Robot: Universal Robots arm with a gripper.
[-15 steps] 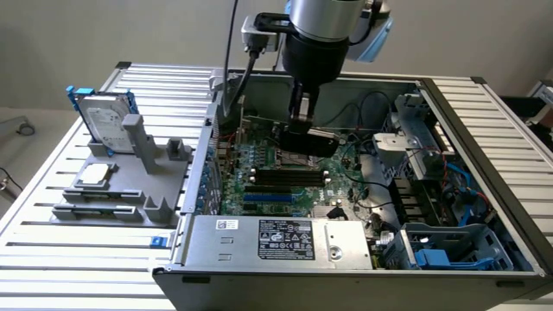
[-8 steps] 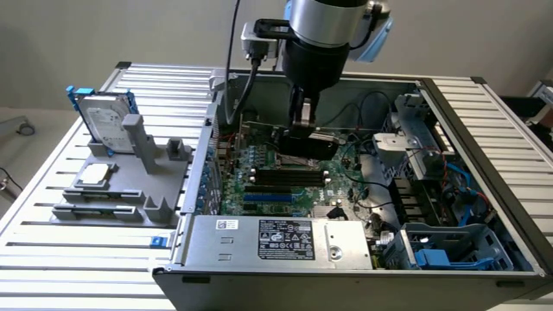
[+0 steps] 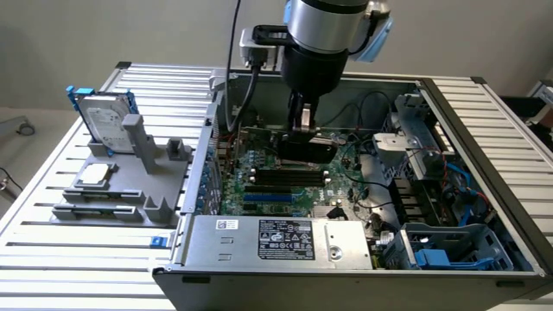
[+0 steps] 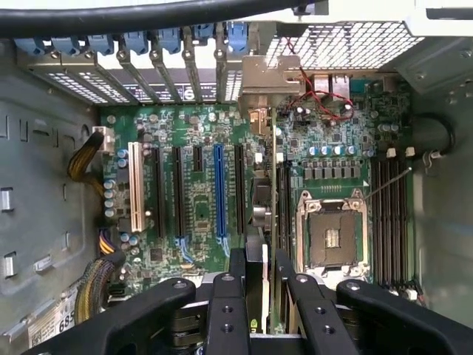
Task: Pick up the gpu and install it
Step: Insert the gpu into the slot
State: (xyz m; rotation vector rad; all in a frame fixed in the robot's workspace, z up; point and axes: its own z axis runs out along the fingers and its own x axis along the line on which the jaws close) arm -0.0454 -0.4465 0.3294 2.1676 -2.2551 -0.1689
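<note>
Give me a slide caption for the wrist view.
Gripper holds the gpu edge-on over the motherboard, beside the empty processor socket.

Exterior view: soft, even room light, slatted table (image 3: 69,259) bright, shadows faint; case (image 3: 346,288) interior dimmer, gpu (image 3: 307,149) near-black. Wrist view: motherboard (image 4: 192,200) evenly lit, vent mesh (image 4: 347,44) blown out by backlight.

A test lab: opened computer case (image 3: 346,290) on a slotted aluminium table (image 3: 78,259).
</note>
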